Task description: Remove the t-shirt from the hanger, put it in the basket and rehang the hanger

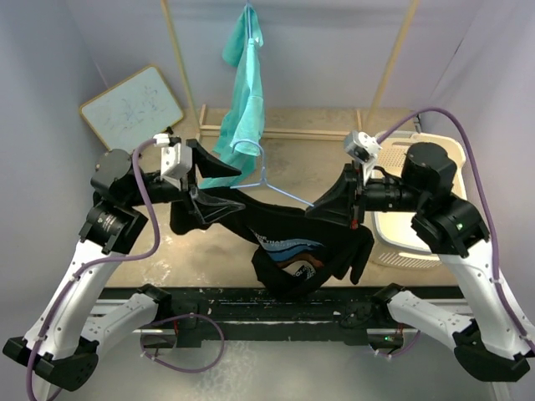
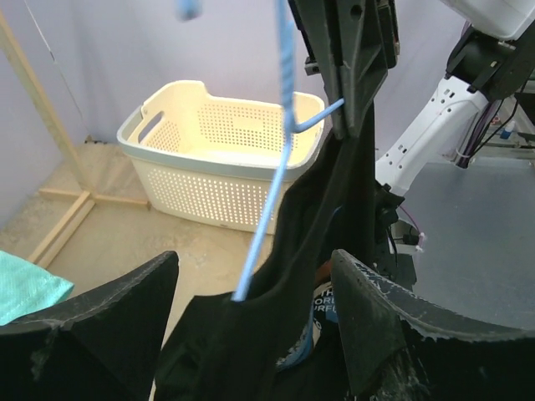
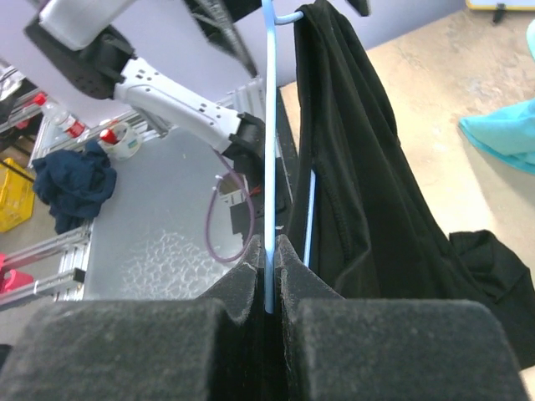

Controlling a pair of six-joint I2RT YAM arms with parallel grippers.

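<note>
My right fingers (image 3: 238,292) pinch the hanger (image 3: 268,125); left fingers (image 2: 92,317) gape around the shirt (image 2: 334,209), maybe touching. If they grab wire too, it snags.

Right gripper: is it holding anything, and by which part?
The right gripper is shut on the hanger, pinching one wire arm; the black t-shirt hangs alongside, not in the grip.

The left arm (image 1: 84,276) and right arm (image 1: 481,280) both rise from their bases with elbows bent outward, forearms turned in toward each other over the middle. The left tool (image 1: 237,187) has its fingers (image 2: 92,326) spread wide apart. The right tool (image 3: 269,255) is pinched tight on the thin wire of the hanger (image 3: 268,125).
</note>
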